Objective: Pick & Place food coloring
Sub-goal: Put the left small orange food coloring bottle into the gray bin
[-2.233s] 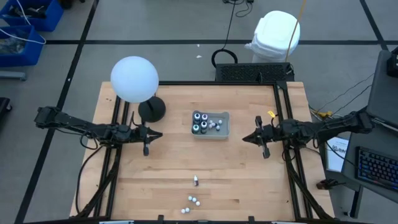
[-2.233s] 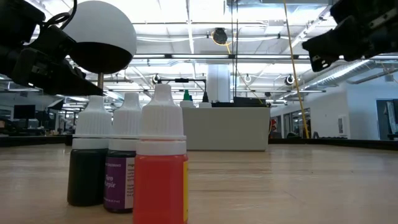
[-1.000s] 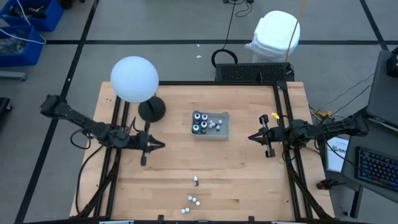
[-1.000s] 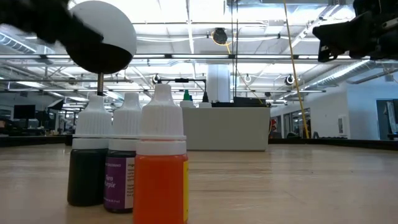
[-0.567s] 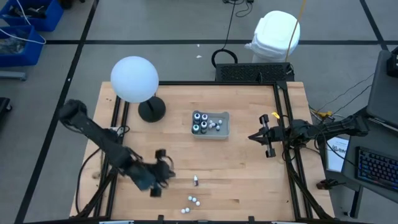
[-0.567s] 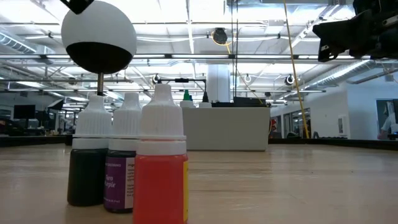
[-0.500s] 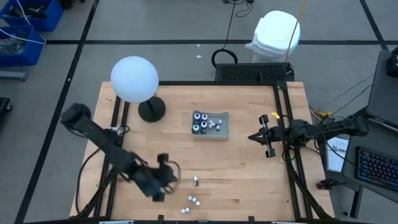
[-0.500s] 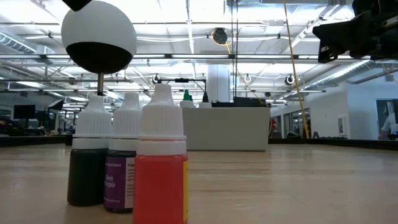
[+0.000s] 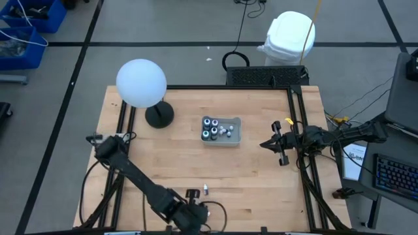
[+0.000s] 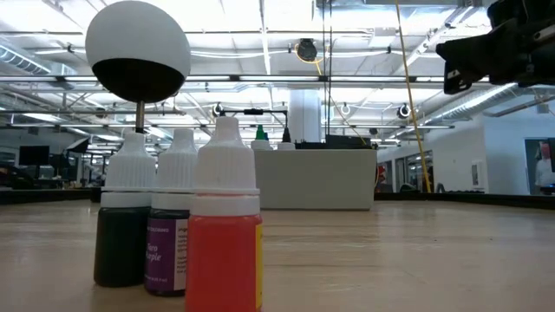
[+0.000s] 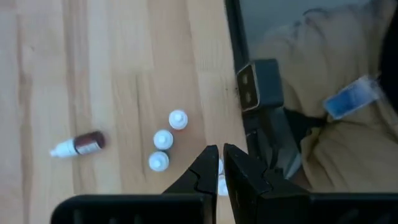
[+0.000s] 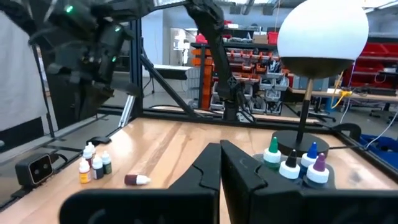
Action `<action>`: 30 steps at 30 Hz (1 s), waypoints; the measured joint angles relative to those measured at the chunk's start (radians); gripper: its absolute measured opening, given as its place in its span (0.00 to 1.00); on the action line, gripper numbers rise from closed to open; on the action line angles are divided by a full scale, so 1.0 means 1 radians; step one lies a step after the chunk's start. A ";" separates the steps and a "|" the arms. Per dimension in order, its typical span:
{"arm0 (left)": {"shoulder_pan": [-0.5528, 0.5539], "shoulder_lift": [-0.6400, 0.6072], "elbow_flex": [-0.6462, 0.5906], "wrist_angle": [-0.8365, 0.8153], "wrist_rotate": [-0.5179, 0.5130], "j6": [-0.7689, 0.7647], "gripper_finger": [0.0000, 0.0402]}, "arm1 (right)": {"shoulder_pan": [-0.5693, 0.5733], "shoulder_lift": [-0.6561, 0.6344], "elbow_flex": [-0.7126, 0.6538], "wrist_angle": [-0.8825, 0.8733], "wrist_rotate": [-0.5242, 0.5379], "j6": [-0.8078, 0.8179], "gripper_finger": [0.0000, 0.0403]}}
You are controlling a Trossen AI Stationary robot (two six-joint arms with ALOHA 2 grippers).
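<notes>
Three upright food coloring bottles (image 11: 163, 139) with white caps stand together near the table's near edge. In the low view they show as dark green (image 10: 121, 234), purple (image 10: 170, 247) and orange-red (image 10: 224, 251). A dark one (image 9: 206, 189) lies on its side a little farther in. More bottles (image 9: 210, 127) stand in the grey tray (image 9: 237, 138) at the table's middle. My left gripper (image 11: 222, 150) hangs shut above the near-edge group, slanting down, with two more white caps (image 11: 219, 168) partly hidden behind its fingertips. My right gripper (image 9: 264, 145) waits shut at the table's right side, pointing level toward the tray.
A lamp with a white globe (image 9: 141, 83) on a dark round base (image 9: 159, 115) stands at the far left. A small black camera block (image 11: 257, 84) sits at the near edge beside the bottle group. Bare wood lies between the tray and the near-edge bottles.
My left arm has swung from the table's left side toward the near edge and tipped its gripper downward, ending over the near-edge bottles. The bottles have not moved.
</notes>
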 joint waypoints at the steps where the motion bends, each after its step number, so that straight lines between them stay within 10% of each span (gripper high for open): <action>1: -0.003 0.023 0.030 -0.034 0.003 -0.015 0.08 | 0.000 0.000 0.000 -0.002 0.000 0.006 0.00; 16: -0.028 0.171 0.254 -0.277 0.060 -0.272 0.10 | 0.000 0.000 0.000 -0.034 -0.001 0.004 0.00; 30: -0.026 0.178 0.254 -0.274 0.113 -0.207 0.48 | 0.000 0.000 0.000 -0.034 0.000 -0.001 0.00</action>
